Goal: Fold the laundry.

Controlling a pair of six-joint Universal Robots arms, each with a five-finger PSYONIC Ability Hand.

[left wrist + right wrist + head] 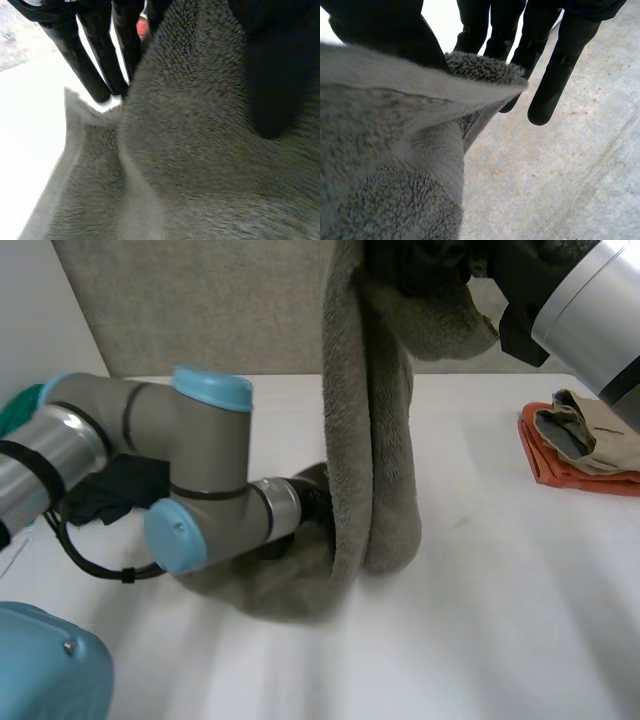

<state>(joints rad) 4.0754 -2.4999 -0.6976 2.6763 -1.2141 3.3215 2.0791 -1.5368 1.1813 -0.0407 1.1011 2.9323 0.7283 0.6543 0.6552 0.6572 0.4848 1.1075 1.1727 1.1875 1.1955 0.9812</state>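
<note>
Well above the desk (500,620), near its far edge, the right hand (470,265) holds a grey fleece towel (370,440) by its top. In the right wrist view the thumb (385,30) lies on one face of a folded edge and fingers (492,30) stand behind the other face, so the cloth is pinched between them; one finger juts out free beside the fold. From that grip the towel hangs as a long doubled column, and its lower end touches down about the middle of the desk, where it spreads into a low heap towards the near left.

The left arm (200,470) reaches in from the left side of the desk, level with the surface, and the left hand (95,60) is pushed into the heap at the foot of the column. Its wrist view shows the fingers straight, their tips down by the towel's edge, and the thumb (270,75) well apart from them, with a ridge of towel rising in the gap. The hand is spread, not clamped.

By the right edge of the desk lies a folded orange cloth (545,460) with a folded beige cloth (600,435) on top. A dark cloth (115,490) lies at the left edge behind the left arm.
</note>
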